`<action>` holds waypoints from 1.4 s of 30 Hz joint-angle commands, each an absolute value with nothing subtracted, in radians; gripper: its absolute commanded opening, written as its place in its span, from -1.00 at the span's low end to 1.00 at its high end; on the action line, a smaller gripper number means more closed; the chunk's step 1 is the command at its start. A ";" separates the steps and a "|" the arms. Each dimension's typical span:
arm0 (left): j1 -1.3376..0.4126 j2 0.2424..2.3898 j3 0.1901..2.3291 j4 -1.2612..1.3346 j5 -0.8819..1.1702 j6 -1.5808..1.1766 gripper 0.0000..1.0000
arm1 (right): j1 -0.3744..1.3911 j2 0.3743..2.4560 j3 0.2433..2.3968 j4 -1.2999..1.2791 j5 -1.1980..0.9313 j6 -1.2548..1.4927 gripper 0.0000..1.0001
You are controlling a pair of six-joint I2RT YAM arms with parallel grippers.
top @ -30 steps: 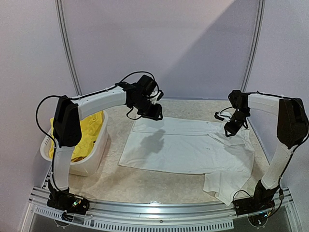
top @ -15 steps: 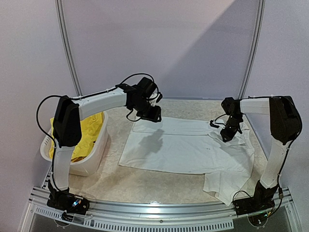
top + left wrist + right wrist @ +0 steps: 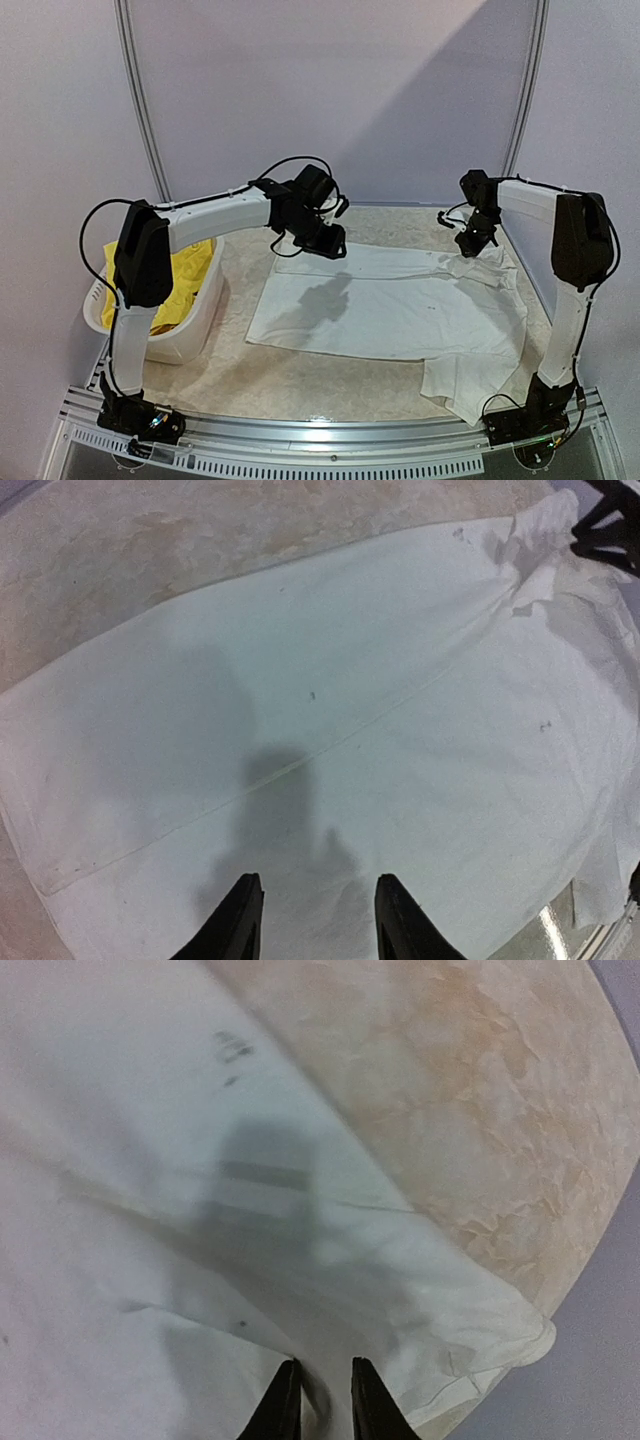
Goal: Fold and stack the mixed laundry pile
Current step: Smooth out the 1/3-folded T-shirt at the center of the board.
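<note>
White T-shirt (image 3: 390, 310) covers the middle of the bench (image 3: 300, 378), laid out flat with its long side running left to right. One sleeve (image 3: 462, 385) is crumpled toward the near right corner. The far right corner of the shirt lies rumpled on the bench under the right gripper (image 3: 473, 248). That gripper's fingers (image 3: 280, 1405) stand nearly together, with no cloth pinched between them. In the left wrist view the fabric bunches into wrinkles just below that gripper. The rumpled cloth lies next to the flat body of the shirt, and a loose edge lies over the beige bench surface beside the gripper.

The left gripper (image 3: 330, 250) hovers over the far left edge of the white T-shirt, apart from it, and throws a soft shadow onto the cloth below. Its two fingers stand clearly apart and hold nothing. In its wrist view only flat fabric and a long straight fold line show between and beyond them.

At the left side of the bench sits a white basket (image 3: 208, 310), apart from the shirt's left edge. The yellow shorts (image 3: 185, 278) lie heaped inside it, reaching above its rim at the far end. Whether other garments lie beneath them cannot be told.
</note>
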State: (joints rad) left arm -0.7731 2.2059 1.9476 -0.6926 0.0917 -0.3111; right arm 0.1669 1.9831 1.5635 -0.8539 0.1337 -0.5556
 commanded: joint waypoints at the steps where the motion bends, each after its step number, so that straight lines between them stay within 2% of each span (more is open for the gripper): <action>1: -0.795 2.212 1.944 -0.687 0.101 -0.304 -0.22 | 0.128 2.130 1.656 -0.821 0.279 -0.515 -0.55; 5: -0.798 2.189 1.912 -0.683 0.087 -0.298 -0.22 | 0.122 2.117 1.698 -0.858 0.251 -0.450 -0.45; 10: -0.799 2.167 1.877 -0.671 0.080 -0.299 -0.22 | 0.128 1.929 1.597 -0.878 0.140 -0.434 -0.37; 13: -0.802 2.152 1.855 -0.659 0.078 -0.304 -0.22 | 0.141 1.787 1.475 -0.858 0.020 -0.490 -0.38; 16: -0.803 2.142 1.832 -0.640 0.080 -0.313 -0.22 | 0.166 1.725 1.378 -0.844 -0.046 -0.550 -0.49; 19: -0.804 2.136 1.817 -0.632 0.085 -0.322 -0.22 | 0.170 1.790 1.385 -0.880 -0.064 -0.557 -0.65; 22: -0.804 2.127 1.805 -0.635 0.088 -0.322 -0.25 | 0.172 1.854 1.394 -0.885 -0.100 -0.540 -0.67; 42: -0.803 2.129 1.786 -0.650 0.081 -0.303 -0.27 | 0.173 2.050 1.464 -0.833 -0.019 -0.492 -0.51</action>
